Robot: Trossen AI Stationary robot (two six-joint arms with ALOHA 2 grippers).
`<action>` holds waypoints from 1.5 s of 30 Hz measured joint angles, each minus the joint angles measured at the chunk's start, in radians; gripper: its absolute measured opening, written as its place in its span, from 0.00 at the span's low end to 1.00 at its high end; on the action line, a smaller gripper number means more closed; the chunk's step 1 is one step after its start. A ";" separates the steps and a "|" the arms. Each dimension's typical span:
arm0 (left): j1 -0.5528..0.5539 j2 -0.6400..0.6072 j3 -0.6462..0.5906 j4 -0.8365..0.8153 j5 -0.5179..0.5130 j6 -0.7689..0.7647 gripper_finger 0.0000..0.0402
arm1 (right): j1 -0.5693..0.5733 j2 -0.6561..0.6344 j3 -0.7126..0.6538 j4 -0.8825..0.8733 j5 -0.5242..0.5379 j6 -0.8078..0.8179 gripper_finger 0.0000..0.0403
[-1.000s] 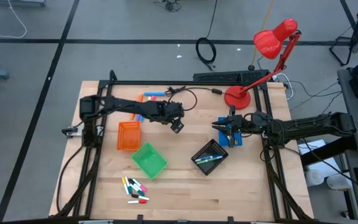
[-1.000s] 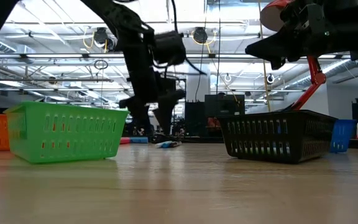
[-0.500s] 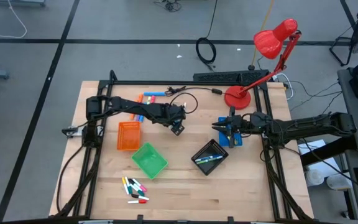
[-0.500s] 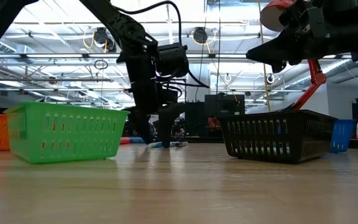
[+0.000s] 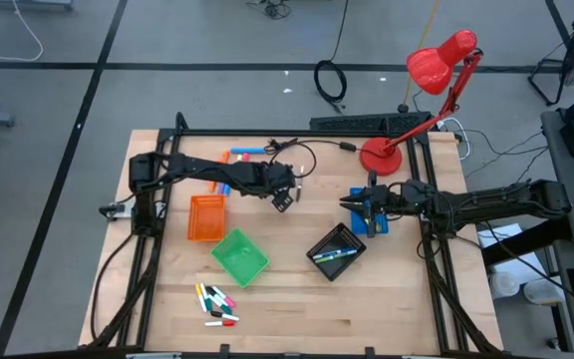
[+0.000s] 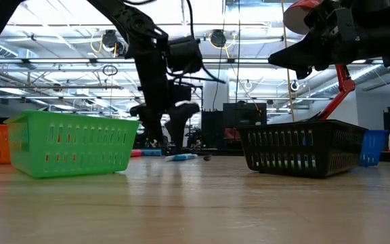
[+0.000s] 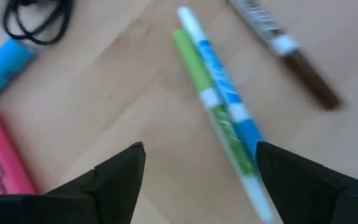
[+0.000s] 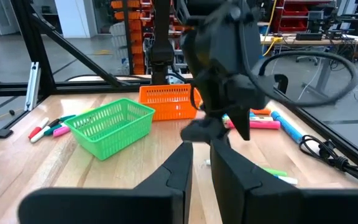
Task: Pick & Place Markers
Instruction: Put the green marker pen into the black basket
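The left gripper (image 5: 285,199) hangs over the middle of the wooden desk (image 5: 387,289), its fingers (image 7: 114,171) spread wide apart with nothing between them. Straight below it, on the bare wood, lie a thin green marker (image 7: 213,106) and a thin blue marker (image 7: 225,93) side by side and touching along their length, with a brown-tipped marker (image 7: 291,50) a little apart from them. In the low view the same gripper (image 6: 164,125) sits just above a blue-and-white pen (image 6: 181,157) lying flat on the desk.

Further back on the left side are a chunky blue marker (image 7: 5,65), a pink marker (image 7: 2,165) and a black cable (image 7: 36,15), and from above an orange marker (image 5: 242,153) shows at the far edge near the arm.

The right gripper (image 5: 347,202) waits at the right side of the desk above the small blue tray (image 5: 375,221); its fingers (image 8: 179,168) are drawn together with only a narrow slit left, and I see nothing held in them.

The orange tray (image 5: 206,216) and the green tray (image 5: 239,256) stand left of centre, the green one nearer and turned at an angle. The black tray (image 5: 335,252) is to the right of them, with a yellow-green marker (image 5: 335,254) inside. A cluster of short mixed-colour markers (image 5: 215,302) lies at the near left of the desk, well apart from both grippers. A red lamp (image 5: 441,62) stands at the far right corner.
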 joint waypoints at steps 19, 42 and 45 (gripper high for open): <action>0.001 0.062 0.000 0.024 0.031 -0.004 0.77 | 0.000 0.000 0.000 0.001 0.000 0.000 0.12; 0.005 0.100 -0.001 0.042 0.132 0.086 0.09 | 0.000 0.000 0.000 0.001 0.001 0.000 0.12; 0.006 0.066 -0.004 0.042 0.130 0.126 0.07 | 0.000 0.000 0.000 0.000 0.001 0.000 0.12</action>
